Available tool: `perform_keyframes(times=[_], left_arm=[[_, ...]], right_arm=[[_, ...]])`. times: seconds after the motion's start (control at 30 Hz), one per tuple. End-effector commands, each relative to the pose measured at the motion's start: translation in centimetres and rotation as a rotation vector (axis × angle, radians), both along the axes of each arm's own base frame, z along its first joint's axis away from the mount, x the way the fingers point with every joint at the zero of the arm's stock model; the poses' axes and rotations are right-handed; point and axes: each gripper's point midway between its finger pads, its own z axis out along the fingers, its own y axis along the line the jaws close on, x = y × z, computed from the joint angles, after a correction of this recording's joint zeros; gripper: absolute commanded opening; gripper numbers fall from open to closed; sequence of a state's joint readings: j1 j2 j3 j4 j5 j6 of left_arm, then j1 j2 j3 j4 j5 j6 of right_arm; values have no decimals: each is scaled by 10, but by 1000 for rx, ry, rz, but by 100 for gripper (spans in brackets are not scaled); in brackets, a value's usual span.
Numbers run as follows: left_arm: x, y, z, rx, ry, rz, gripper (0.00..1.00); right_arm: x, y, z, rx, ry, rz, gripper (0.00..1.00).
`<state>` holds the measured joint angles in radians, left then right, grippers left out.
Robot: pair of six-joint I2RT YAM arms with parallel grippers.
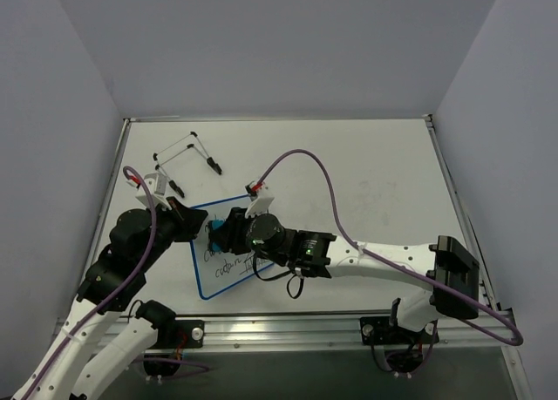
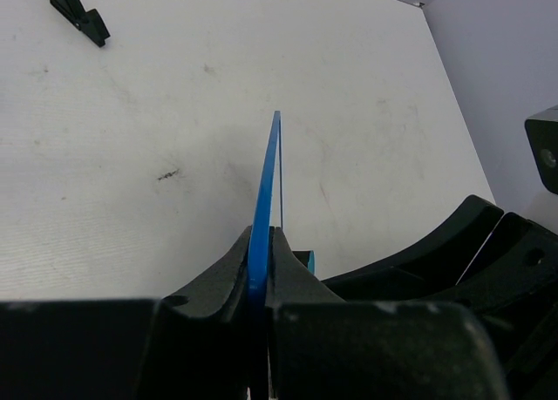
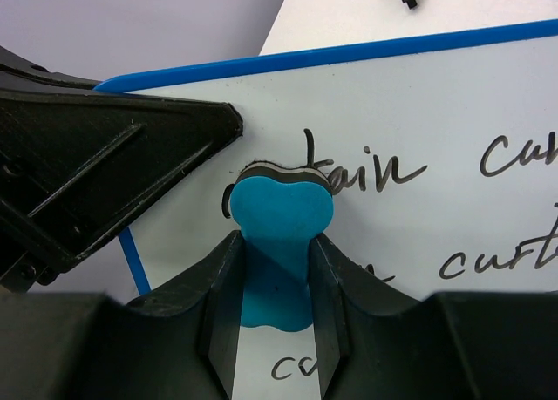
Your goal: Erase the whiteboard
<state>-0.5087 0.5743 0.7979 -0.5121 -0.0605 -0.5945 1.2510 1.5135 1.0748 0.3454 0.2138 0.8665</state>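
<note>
Whiteboard (image 1: 216, 274) is held up above the near-left of the table (image 1: 366, 173) — left gripper (image 2: 260, 243) clamped on its blue frame, right gripper (image 3: 277, 252) pinching the eraser (image 3: 279, 204) against the handwriting (image 3: 384, 169). Best swept flat along each line — pressure even, left hold firm.

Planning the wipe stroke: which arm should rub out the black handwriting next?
Right: the right gripper holds the blue eraser block at the handwriting on the blue-framed whiteboard; the left gripper only clamps its edge.

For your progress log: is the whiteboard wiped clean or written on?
Written on, not clean. Black handwriting crosses the whiteboard in the right wrist view, beside the blue eraser gripped in the right gripper's jaws.
</note>
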Motion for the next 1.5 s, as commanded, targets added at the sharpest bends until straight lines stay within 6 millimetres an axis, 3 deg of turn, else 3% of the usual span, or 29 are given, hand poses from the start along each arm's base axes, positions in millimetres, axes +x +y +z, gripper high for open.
perform_keyframes(times=[0.0,0.2,0.33,0.5,0.57,0.67,0.7,0.8,0.83,1.03,1.2,1.27,1.33,1.47], left_arm=[[-13,-15,-16,61,26,-132,2],[-13,-16,-18,66,32,-136,2],[-12,-20,-18,61,29,-151,2],[-12,-28,-20,50,39,-186,2],[-12,-28,-19,47,36,-184,2],[-13,-28,-18,44,30,-191,2],[-15,-31,-18,39,32,-208,2],[-18,-36,-18,32,28,-242,2],[-20,-38,-17,24,24,-259,2],[-22,-45,-16,14,22,-304,2],[-26,-51,-18,10,27,-345,2],[-26,-51,-18,12,26,-348,2],[-27,-51,-18,12,24,-348,2],[-27,-52,-17,22,14,-362,2]], right_arm=[[-27,30,0,-20,-22,140,0],[-42,39,3,31,-9,229,0],[-62,41,8,60,-8,341,0],[-64,37,16,46,-42,364,0],[-49,31,4,-5,-35,304,0],[-13,16,-29,-59,22,248,0],[9,3,-47,-90,43,201,0],[33,-13,-78,-161,67,165,0],[51,-20,-91,-182,75,147,0],[102,-49,-137,-242,103,86,0],[121,-57,-166,-294,123,100,0],[115,-47,-161,-271,122,137,0],[103,-35,-143,-241,98,174,0],[61,-3,-89,-149,37,296,0]])
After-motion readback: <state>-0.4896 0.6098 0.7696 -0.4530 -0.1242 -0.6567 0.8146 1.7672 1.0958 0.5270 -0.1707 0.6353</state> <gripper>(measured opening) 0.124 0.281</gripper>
